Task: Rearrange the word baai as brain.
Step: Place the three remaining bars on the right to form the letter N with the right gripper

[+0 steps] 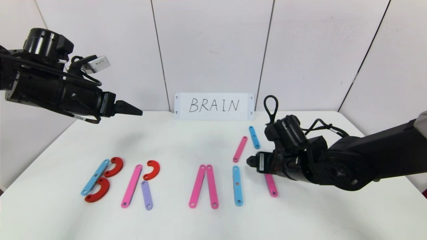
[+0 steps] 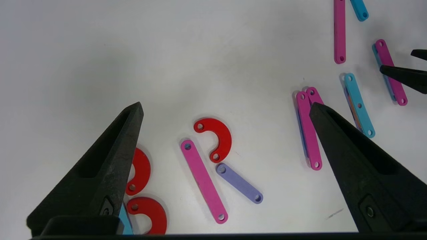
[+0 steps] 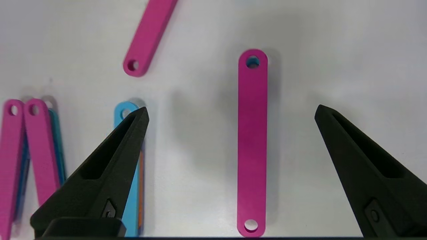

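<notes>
Both tools (image 3: 230,140) (image 2: 227,140) spread wide

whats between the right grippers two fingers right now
A long pink strip lies flat on the white table between the right gripper's open fingers, touched by neither; a blue piece shows through its hole. The right wrist view shows this.

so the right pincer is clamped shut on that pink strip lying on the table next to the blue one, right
Not quite. The right pincer is open, not clamped: in the right wrist view its jaws stand wide apart on either side of the pink strip, touching neither edge. The strip does lie flat on the table, with the blue strip beside it.
</notes>
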Tool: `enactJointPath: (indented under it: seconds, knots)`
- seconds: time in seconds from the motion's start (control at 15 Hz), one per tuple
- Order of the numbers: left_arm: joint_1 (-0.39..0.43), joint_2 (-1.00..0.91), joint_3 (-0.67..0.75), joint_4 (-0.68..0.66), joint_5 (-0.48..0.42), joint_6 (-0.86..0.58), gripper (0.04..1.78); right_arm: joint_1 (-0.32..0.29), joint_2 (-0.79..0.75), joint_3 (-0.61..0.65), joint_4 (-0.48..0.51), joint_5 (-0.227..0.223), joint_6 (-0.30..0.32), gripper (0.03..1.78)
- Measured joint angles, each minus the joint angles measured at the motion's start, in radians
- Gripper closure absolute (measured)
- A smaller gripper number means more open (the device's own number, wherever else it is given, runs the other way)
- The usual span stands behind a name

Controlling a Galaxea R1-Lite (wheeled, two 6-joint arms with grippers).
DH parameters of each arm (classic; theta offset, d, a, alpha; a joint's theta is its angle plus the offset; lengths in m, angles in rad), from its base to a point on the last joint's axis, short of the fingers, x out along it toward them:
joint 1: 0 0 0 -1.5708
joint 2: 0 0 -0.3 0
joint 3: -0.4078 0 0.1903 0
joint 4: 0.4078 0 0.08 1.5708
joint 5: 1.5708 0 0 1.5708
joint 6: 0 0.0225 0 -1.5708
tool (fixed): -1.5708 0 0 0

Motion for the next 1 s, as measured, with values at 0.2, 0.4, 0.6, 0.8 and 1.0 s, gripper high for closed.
enactJointPath:
  seconds: [0.2,0.4,0.6,0.8,1.0]
  knots:
    - [-0.001,0.000,0.000,0.000,0.001,0.000,0.08,0.000,0.006,-0.080,0.029,-0.001,-0.048,0.07]
    - [-0.002,0.001,0.000,0.000,0.001,0.000,0.08,-0.024,0.039,-0.183,0.085,-0.003,-0.091,0.07]
    - [-0.002,0.001,0.000,0.000,0.001,0.000,0.08,-0.073,0.087,-0.255,0.130,0.011,-0.195,0.07]
    - [-0.002,0.002,-0.001,0.000,0.001,-0.001,0.08,-0.111,0.134,-0.286,0.130,0.024,-0.294,0.07]
    - [-0.002,0.002,-0.001,0.000,0.001,-0.001,0.08,-0.144,0.187,-0.331,0.129,0.039,-0.334,0.07]
